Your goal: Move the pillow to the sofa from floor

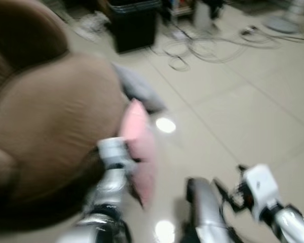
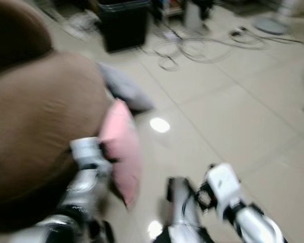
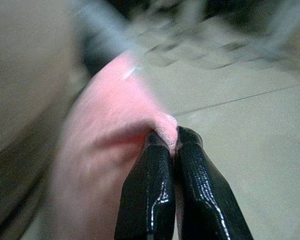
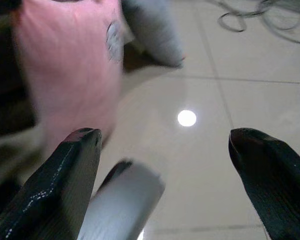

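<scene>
A pink pillow (image 1: pixel 141 152) hangs off the floor beside the brown sofa (image 1: pixel 50 126), held by its edge. My left gripper (image 3: pixel 174 145) is shut on the pink pillow (image 3: pixel 105 150), its two black fingers (image 3: pixel 150 195) pinching the fabric. The left arm (image 1: pixel 109 177) reaches up next to the sofa's front. My right gripper (image 4: pixel 165 145) is open and holds nothing, low over the tiles to the right of the pillow (image 4: pixel 70 65). The right arm (image 1: pixel 263 197) sits at the lower right. The views are blurred.
A grey pillow (image 1: pixel 137 88) lies on the floor against the sofa, just beyond the pink one. A black bin (image 1: pixel 134 25) stands at the back, with tangled cables (image 1: pixel 202 48) to its right. Open beige tile floor (image 1: pixel 243 111) spreads to the right.
</scene>
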